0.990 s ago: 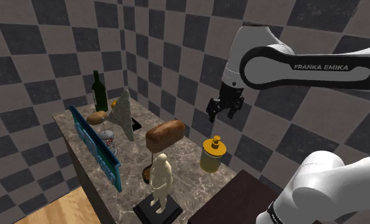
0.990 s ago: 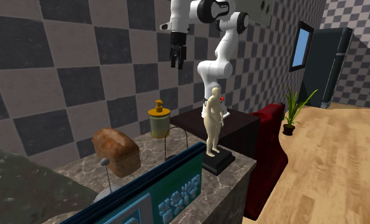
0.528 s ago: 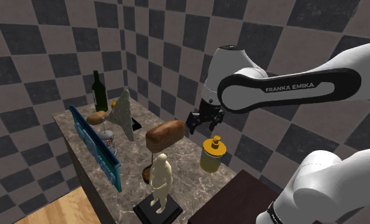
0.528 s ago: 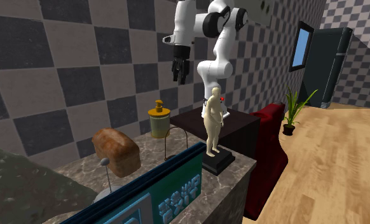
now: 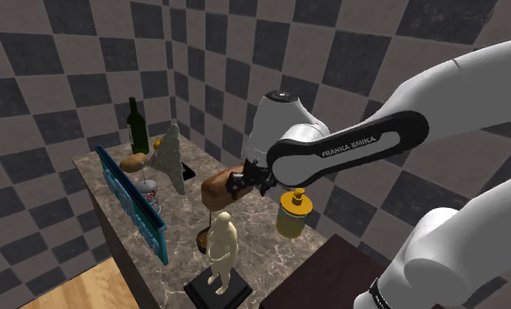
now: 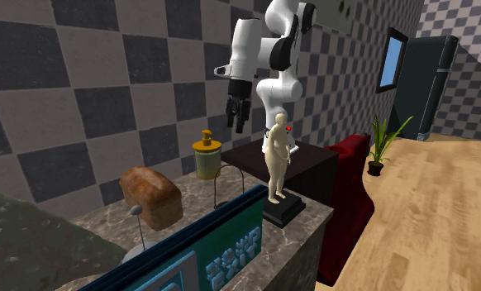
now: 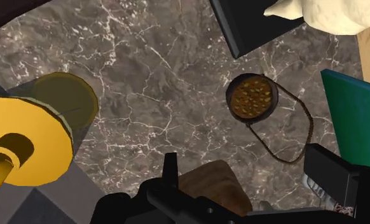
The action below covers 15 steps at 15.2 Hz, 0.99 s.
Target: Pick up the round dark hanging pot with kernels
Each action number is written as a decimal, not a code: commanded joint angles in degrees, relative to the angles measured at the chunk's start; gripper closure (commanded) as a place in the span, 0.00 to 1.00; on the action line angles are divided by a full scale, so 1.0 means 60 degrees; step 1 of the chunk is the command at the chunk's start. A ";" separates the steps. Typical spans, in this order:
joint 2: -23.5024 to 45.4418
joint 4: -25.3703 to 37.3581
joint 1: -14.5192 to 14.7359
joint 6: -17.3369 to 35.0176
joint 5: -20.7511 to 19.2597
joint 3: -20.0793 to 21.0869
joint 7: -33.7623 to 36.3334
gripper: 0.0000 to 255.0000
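down and over goes the arm since 1 s back: the end effector point(image 5: 238, 186) has left the checker wall and dropped twd the surface point(image 5: 261, 219), now right by the bread loaf point(image 5: 215, 188).

shoulder view: end effector sits low, abt 10 o'clock of the yellow jar point(image 5: 293, 213). the pot point(image 5: 201, 239) is on the surface at roughly 7 o'clock of the end effector, tucked just beside the pale figurine point(image 5: 220, 250), w/ the blue box point(image 5: 135, 206) at its 9 o'clock. end effector and pot are apart, nothing held.

second exterior view: end effector hangs at 1 o'clock of the yellow jar, above the surface, pointing down w/ a gap showing at its tips.

wrist view: both fingers point(image 7: 171, 178) stand spread wide, clasping nothing. the bread loaf shows btw them but isn't touched. pot lies past the fingertips, btw the loaf and the figurine's black base point(image 7: 253, 25), near the blue box.

progress: early. approach is under way. lining up over the pot, descent, closing and lift all remain, as i read it.

pot's look: small, round, dark bowl, upright, filled w/ yellow-brown kernels. a thin wire handle point(image 7: 309, 129) arcs from its rim on the blue-box side, so prob. the rim or that handle is the grab spot.
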 commanded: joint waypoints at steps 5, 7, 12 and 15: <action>0.2298 0.1029 -0.0362 0.1472 -0.1672 0.1077 0.2375 0.00; 0.3123 0.1503 -0.0392 0.1774 -0.2600 0.1250 0.3352 0.00; 0.4189 0.2026 -0.0165 0.2173 -0.3914 0.1125 0.4611 0.00; 0.4525 0.1990 -0.0080 0.2464 -0.4394 0.0983 0.4994 0.00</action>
